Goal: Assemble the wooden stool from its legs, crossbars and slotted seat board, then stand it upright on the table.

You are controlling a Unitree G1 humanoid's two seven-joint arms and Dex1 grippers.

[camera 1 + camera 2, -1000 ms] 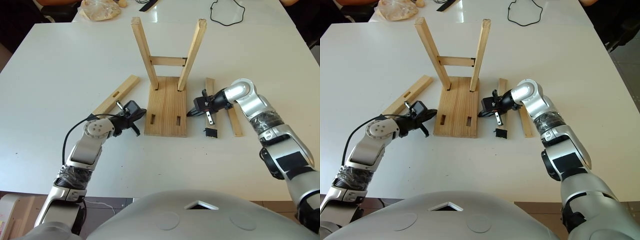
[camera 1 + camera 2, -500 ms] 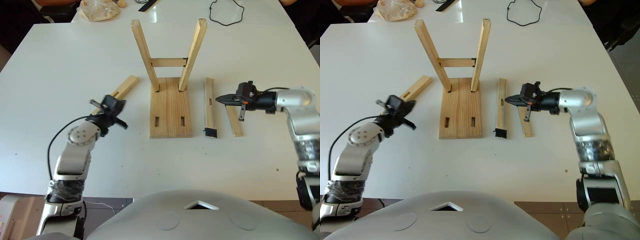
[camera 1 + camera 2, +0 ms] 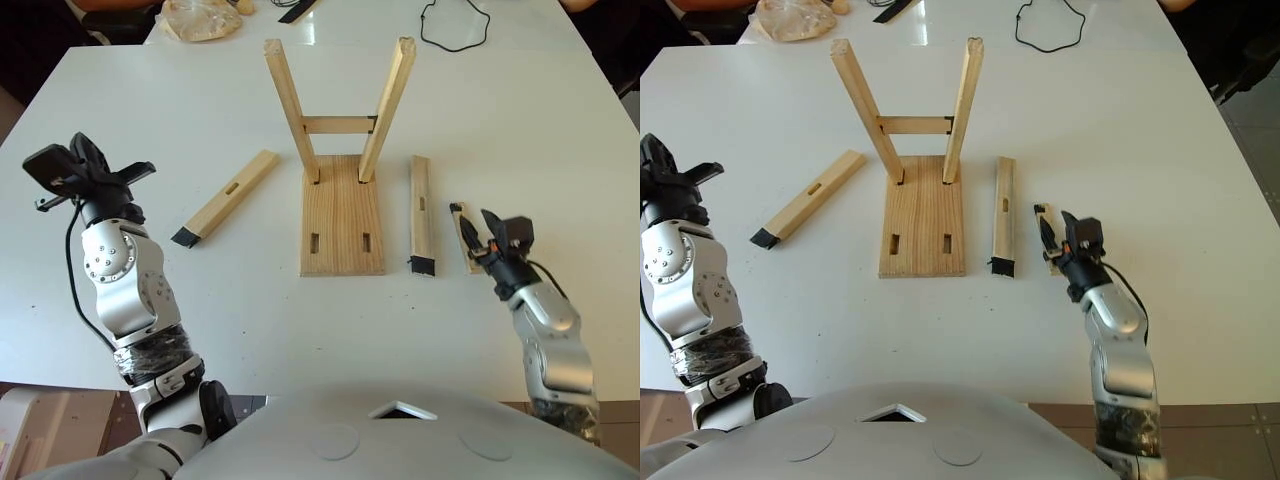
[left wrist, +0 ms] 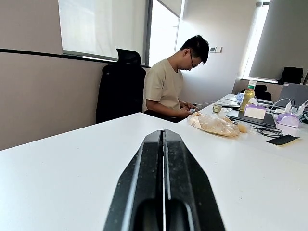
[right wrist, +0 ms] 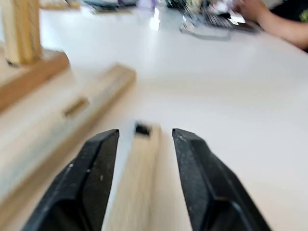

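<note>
While the left gripper (image 4: 162, 137) hangs pressed shut at far left, the right gripper (image 3: 478, 225), lower right, spreads over the loose crossbar (image 5: 137, 183), which lies lengthwise between its fingers, near the seat board (image 3: 342, 225).

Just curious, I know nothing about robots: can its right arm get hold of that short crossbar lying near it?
Probably yes: the right gripper hangs open over the crossbar, one finger either side, nothing between.
</note>
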